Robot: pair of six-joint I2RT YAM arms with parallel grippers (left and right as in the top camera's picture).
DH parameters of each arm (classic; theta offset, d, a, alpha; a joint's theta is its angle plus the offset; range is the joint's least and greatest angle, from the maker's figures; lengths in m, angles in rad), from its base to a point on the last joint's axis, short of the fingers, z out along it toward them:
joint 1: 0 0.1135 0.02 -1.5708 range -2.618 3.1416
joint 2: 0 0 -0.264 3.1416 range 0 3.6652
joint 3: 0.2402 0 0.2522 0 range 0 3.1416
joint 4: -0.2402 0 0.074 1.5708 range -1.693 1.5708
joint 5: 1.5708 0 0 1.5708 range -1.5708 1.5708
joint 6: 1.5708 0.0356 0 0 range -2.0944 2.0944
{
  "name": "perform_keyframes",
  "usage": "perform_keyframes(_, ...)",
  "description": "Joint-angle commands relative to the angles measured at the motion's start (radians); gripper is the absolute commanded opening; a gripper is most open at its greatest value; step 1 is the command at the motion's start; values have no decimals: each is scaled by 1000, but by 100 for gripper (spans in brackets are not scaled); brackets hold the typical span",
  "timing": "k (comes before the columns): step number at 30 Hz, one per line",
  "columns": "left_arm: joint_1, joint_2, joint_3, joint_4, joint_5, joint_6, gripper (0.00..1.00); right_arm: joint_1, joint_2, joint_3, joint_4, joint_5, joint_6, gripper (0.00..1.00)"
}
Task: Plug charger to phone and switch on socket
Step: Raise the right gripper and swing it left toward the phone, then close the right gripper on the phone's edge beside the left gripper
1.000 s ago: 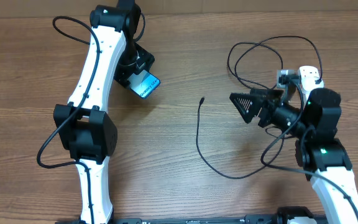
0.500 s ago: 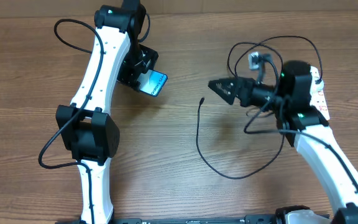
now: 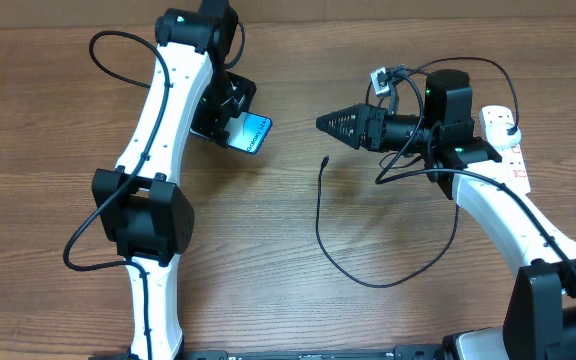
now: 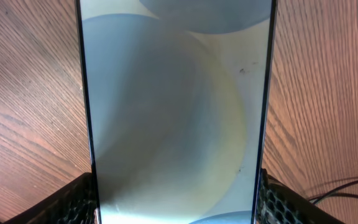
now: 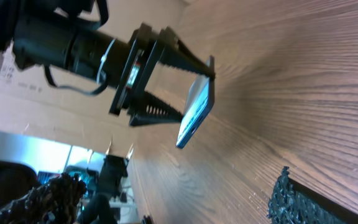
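Here, left gripper clamps tilted phone; right gripper, spread, points leftward

Matt, grained wood (brown throughout) is seen on the worktop. The phone is faced with smooth glossy glass; the pads of the left gripper are rough-textured black plastic.

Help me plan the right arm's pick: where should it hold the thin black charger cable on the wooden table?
Grip the stretch just behind the small connector tip, coming down from above with jaws across the thin black charger cable. It lies flat and straight there, tip free for the blue-screened phone.
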State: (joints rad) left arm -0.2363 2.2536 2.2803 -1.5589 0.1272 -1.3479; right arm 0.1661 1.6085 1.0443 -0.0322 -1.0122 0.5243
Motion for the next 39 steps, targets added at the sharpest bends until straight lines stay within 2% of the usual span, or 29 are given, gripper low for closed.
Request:
perform_keyframes(1,-19,-43,33,-3,4,-21,4,21,3,27,41,53,51,100)
perform_keyframes(6,-34,-43,33,-3,2,-21,4,104,34,27,35,232,124,100)
perform_keyframes(8,-39,-43,33,-3,2,-21,4,146,45,27,35,309,171,96)
perform_keyframes(12,-40,-43,33,-3,3,-21,4,214,58,27,35,462,274,82)
perform_keyframes(14,-40,-43,33,-3,3,-21,4,235,67,27,40,504,315,79)
perform_keyframes(23,-47,-43,33,-3,4,-21,4,272,157,30,137,497,450,66)
perform_keyframes(35,-66,-43,33,-4,2,-21,4,312,180,64,149,495,456,66)
perform_keyframes(39,-69,-43,33,-3,4,-21,4,330,185,64,151,506,456,62)
